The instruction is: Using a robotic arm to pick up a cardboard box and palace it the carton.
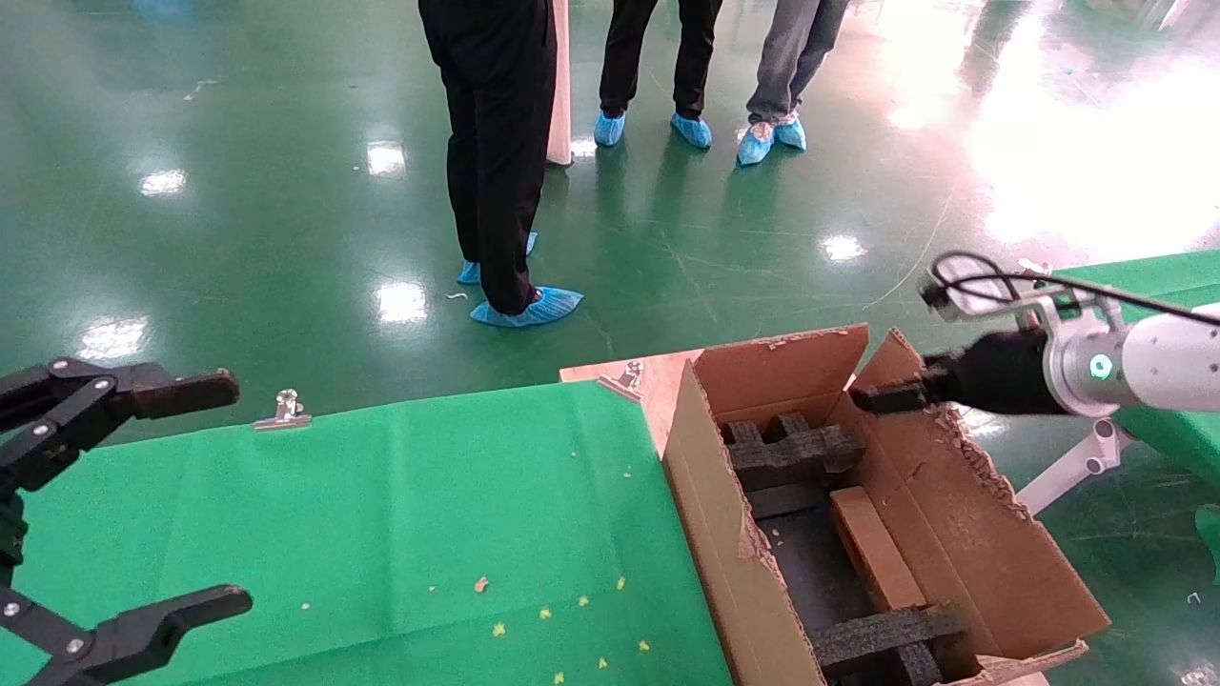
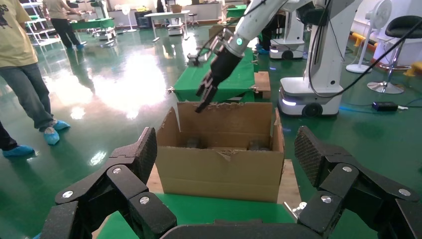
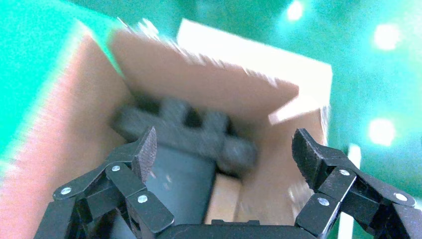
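The large brown carton with ragged flaps stands at the right end of the green table. Black foam blocks sit at its far and near ends. The small brown cardboard box lies inside the carton between the foam blocks, beside the right wall. My right gripper, on the white arm, is open and empty, hovering over the carton's far right flap. In the right wrist view the gripper looks down on the foam and the box's end. My left gripper is open and empty at the far left.
The green cloth table carries small crumbs and is held by metal clips. Three people in blue shoe covers stand on the green floor behind the table. A second green table is at the right. The left wrist view shows the carton and my right gripper.
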Controlling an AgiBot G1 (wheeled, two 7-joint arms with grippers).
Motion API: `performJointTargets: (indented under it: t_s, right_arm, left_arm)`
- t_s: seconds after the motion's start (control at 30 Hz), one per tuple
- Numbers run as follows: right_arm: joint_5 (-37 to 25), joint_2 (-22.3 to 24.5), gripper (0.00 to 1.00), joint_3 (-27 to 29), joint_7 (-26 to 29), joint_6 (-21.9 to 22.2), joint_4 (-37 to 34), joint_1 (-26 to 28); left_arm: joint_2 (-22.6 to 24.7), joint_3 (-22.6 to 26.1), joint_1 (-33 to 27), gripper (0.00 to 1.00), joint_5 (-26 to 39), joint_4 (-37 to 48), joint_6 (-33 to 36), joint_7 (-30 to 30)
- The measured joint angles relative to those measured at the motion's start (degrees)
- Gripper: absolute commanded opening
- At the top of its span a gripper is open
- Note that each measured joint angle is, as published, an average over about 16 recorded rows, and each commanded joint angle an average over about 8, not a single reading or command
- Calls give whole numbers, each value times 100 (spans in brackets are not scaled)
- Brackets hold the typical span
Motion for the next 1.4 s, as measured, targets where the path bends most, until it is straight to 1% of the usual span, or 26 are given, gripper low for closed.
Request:
performJointTargets:
  t_s: [0.13,0.27,0.43,0.57,0.73,0.97,1.1,1.23,1.4]
  right_arm:
    - [217,199,100,241,-371,-19,492,196]
    - [626,356,100,519,-854,-198,872,308]
    - [1331,489,100,885,-1578,-640,1130,346]
    - [1948,546,100,1165,-2180,-1108,1204,328]
    - [2487,585,100,1397,-2686,-1565,1218,292]
    - [2729,591,100,1587,-2924,-1816,1228,206]
    - [2690,541,100,1798,-2937,-1881,1205,42]
    - [2649,466,100,2157,-3014,-2006,1182,-223]
    - [2643,341,100,2822,-3193,-2288,1155,-690]
  left_arm:
    - [0,1,0,100,0,0,0,0]
    - [-1,1,0,100,-1,0,-1,1]
    - [-1,2,-1,100,-2,0,-1,1]
    - [-1,3,0,100,-2,0,-2,2]
    - [-2,3,0,100,-2,1,-3,2]
    - [-2,4,0,100,-3,2,-4,2]
    - [-2,4,0,100,-3,3,-4,3]
    - [-2,5,0,100,-3,3,-4,3]
    - [-2,6,-1,100,-4,4,-3,4]
